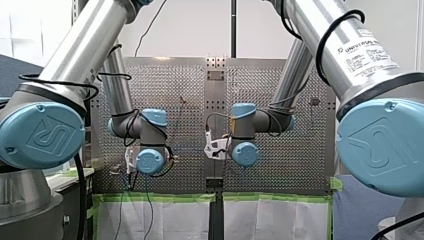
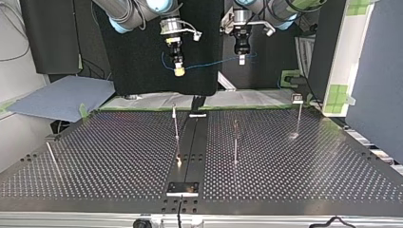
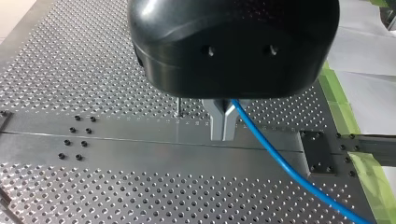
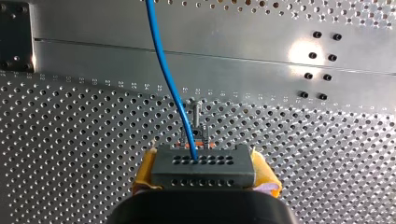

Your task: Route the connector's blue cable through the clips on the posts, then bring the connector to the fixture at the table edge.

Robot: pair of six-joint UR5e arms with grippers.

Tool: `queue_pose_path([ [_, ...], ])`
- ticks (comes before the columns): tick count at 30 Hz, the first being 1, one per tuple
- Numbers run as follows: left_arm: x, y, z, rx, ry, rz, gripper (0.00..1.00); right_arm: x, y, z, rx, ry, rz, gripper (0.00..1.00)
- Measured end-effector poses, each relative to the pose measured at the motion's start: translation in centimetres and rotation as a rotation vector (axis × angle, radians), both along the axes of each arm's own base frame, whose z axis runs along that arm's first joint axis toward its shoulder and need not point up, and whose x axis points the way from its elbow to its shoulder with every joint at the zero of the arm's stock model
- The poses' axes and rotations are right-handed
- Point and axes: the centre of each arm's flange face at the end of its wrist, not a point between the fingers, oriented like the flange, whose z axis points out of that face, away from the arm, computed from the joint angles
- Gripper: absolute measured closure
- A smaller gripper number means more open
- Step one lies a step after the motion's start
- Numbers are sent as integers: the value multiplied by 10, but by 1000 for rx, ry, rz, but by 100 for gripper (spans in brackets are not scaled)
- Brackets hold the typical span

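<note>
Front: both arms hovering over table (image 1: 290,160). Top: blue cable (image 2: 209,63) hanging slack; posts (image 2: 176,124) standing at its 6 o'clock. Left wrist: left gripper (image 3: 223,134) pinching cable. Right wrist: right gripper (image 4: 204,175) clamping connector (image 4: 203,162). Routing looks to be barely beginning; next move is probably lowering cable into clip (image 4: 197,119).

The cable (image 4: 169,79) is bright blue. The connector (image 4: 203,170) is dark grey, with two rows of small round holes. My right pincer (image 4: 204,173) has yellow pads (image 4: 145,171), one perhaps tinged pink at its edge. My left pincer (image 3: 223,135) is glossy black above bare metal fingers (image 3: 217,119). The tabletop (image 3: 70,56) is silver-grey with a regular grid of dark holes, and green tape (image 3: 338,93) edges it.
</note>
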Motion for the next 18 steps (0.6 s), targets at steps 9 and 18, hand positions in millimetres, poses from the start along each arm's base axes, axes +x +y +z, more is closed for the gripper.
queue_pose_path([
  [9, 0, 0, 0, 0, 0, 0, 100, 1, 0, -26, 80, 15, -47, 100],
  [18, 0, 0, 0, 0, 0, 0, 100, -11, 6, -54, 156, 89, -89, 100],
])
